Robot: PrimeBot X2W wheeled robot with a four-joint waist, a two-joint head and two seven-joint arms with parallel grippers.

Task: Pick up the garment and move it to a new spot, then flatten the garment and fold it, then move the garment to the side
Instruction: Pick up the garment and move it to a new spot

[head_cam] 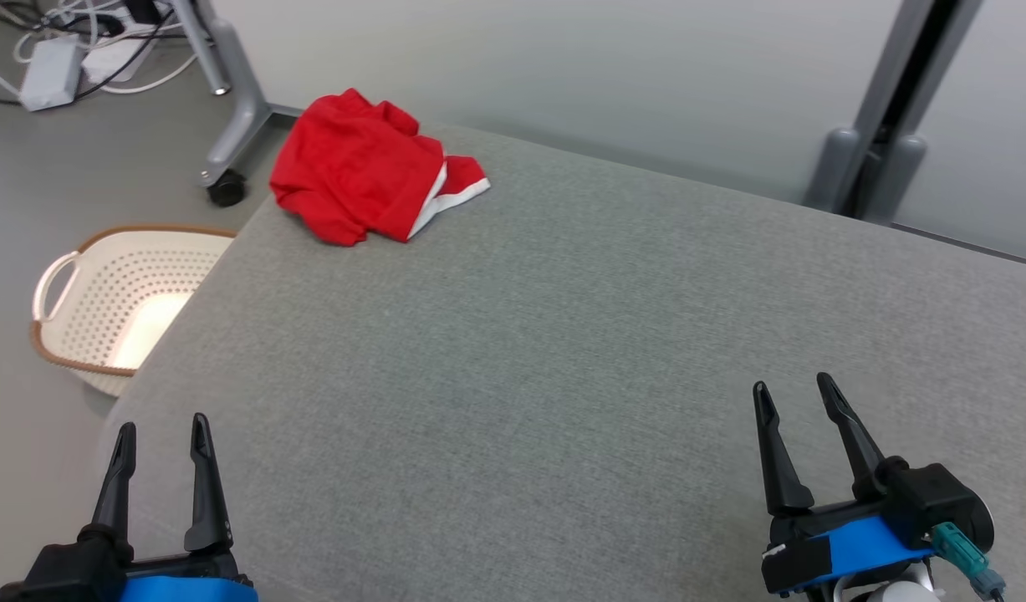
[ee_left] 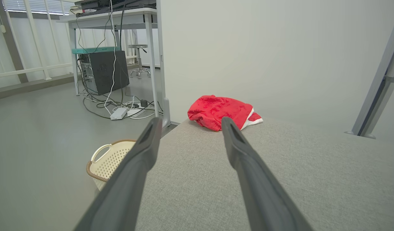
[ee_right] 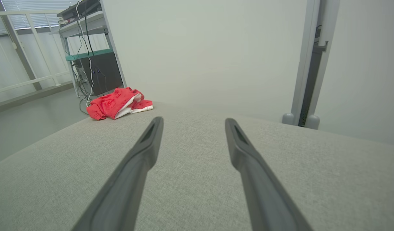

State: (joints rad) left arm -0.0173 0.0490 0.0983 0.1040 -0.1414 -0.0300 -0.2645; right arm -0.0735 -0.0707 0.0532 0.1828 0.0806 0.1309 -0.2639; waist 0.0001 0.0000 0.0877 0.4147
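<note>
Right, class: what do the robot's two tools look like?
The left tool and right tool each have two long, tapering dark fingers on a black base with a bright blue band. A teal cable connector sits beside the right one.

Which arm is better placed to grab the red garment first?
Left, probably. The red garment lies crumpled at the far left corner of the table, straight ahead of the left claw, which is open and empty. The right claw, also open, would have to reach across.

no readable text (labels, signs) anywhere
</note>
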